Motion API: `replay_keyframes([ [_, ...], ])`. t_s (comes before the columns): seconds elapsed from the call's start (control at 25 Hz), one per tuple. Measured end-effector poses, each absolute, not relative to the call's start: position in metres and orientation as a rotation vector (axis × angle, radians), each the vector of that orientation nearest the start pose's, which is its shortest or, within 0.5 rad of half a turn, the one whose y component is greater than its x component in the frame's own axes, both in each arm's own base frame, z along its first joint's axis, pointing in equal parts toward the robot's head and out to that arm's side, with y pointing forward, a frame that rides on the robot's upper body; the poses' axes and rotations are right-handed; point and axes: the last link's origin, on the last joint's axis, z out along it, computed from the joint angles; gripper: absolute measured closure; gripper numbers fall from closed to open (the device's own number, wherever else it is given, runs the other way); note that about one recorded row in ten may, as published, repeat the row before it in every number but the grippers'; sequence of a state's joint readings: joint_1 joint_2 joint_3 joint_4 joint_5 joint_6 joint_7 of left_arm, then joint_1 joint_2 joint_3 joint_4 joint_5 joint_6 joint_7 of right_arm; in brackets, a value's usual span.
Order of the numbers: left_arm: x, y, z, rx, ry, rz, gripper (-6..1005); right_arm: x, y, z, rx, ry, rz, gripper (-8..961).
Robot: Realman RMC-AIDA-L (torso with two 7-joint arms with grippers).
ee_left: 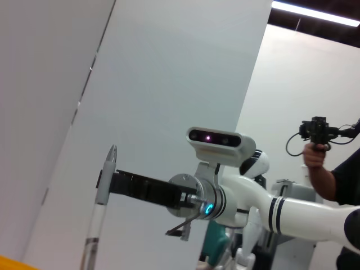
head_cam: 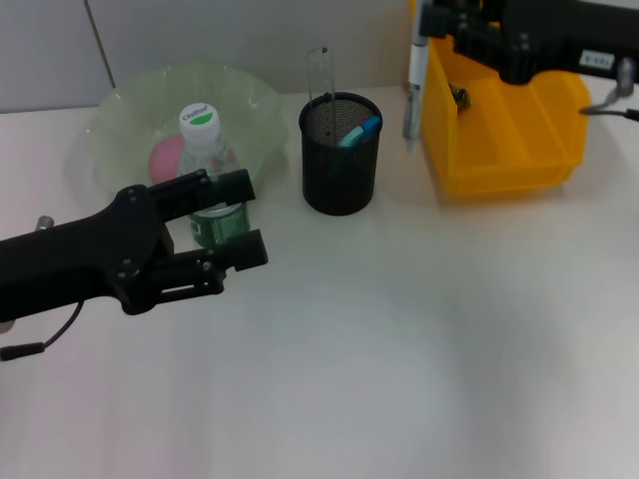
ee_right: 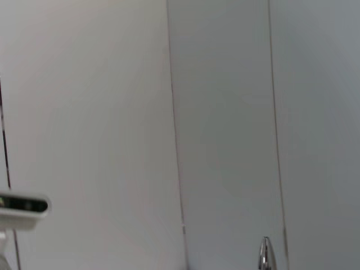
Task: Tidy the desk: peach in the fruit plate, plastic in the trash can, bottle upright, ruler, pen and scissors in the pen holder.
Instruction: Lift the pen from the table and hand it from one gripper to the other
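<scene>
My right gripper (head_cam: 419, 22) is shut on a white and silver pen (head_cam: 410, 88), held upright above the table between the black mesh pen holder (head_cam: 339, 160) and the yellow bin (head_cam: 504, 140). The pen also shows in the left wrist view (ee_left: 97, 216) and the right wrist view (ee_right: 264, 254). The holder contains a clear ruler (head_cam: 318, 72) and blue-handled scissors. A pink peach (head_cam: 166, 158) lies in the pale green plate (head_cam: 120, 115). A green-labelled bottle (head_cam: 212, 150) stands upright by the plate. My left gripper (head_cam: 245, 218) is open, its fingers in front of the bottle.
The yellow bin stands at the back right with a small dark item (head_cam: 459, 97) inside. A person with a camera (ee_left: 323, 152) stands behind the robot in the left wrist view. A wall runs along the table's far edge.
</scene>
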State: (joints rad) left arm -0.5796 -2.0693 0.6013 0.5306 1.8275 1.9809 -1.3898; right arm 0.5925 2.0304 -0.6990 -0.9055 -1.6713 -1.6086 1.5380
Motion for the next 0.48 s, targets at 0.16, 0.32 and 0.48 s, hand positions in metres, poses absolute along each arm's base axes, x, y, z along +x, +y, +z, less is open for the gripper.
replay_keyframes([
  [0.16,-0.212,0.298,0.018,-2.796,-0.477,-1.393,234,0.174,0.383,0.089,-2.583,0.49,1.079,834],
  [0.32,-0.21,0.302,0.015,-2.794,-0.444,-1.373,234,0.167,0.386,0.091,-2.612,0.607,1.125,834],
  [0.48,-0.208,0.311,0.007,-2.782,-0.452,-1.312,235,0.162,0.383,0.092,-2.644,0.688,1.161,835],
])
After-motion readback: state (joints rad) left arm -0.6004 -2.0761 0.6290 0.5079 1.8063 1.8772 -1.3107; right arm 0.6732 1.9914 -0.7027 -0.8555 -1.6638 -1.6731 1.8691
